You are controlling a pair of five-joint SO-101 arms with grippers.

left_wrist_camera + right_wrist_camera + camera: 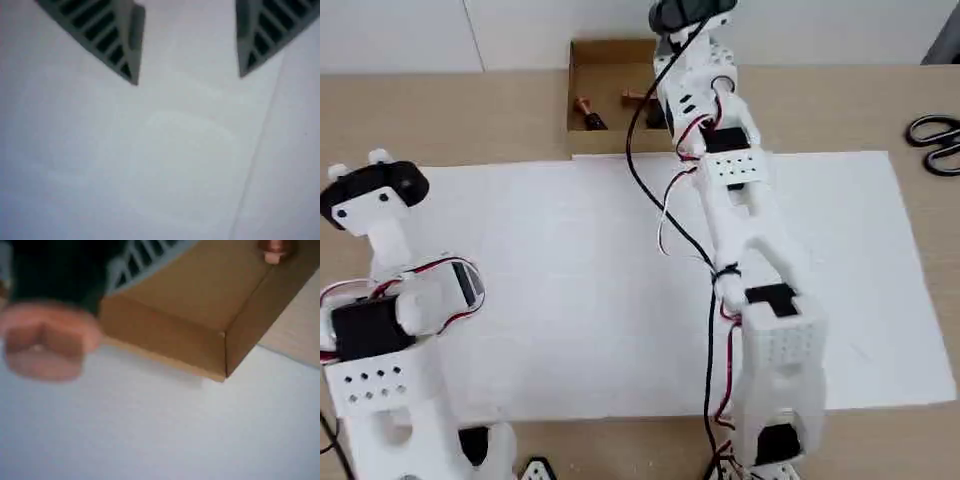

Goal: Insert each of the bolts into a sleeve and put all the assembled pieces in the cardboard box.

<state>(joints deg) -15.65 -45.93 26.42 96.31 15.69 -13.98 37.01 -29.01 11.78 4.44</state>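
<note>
cardboard box point(610, 75) at upper centre holds two assembled pieces point(587, 112); right gripper point(85, 280) pinches a third piece point(42, 345) just outside its corner; left gripper point(187, 76) jaws spread over white paper point(150, 165)

The shallow brown cardboard box point(610, 70) at twelve o'clock holds copper-coloured assembled pieces point(588, 112). The flat paper sheet point(570, 280) is plain white and the wooden table point(440, 110) pale tan. The black-handled metal scissors point(932, 140) lie at two o'clock. The left gripper point(187, 76) is grey-green with dark slotted ribbing. The blurred sleeved bolt point(42, 345) is coppery pink.
</note>
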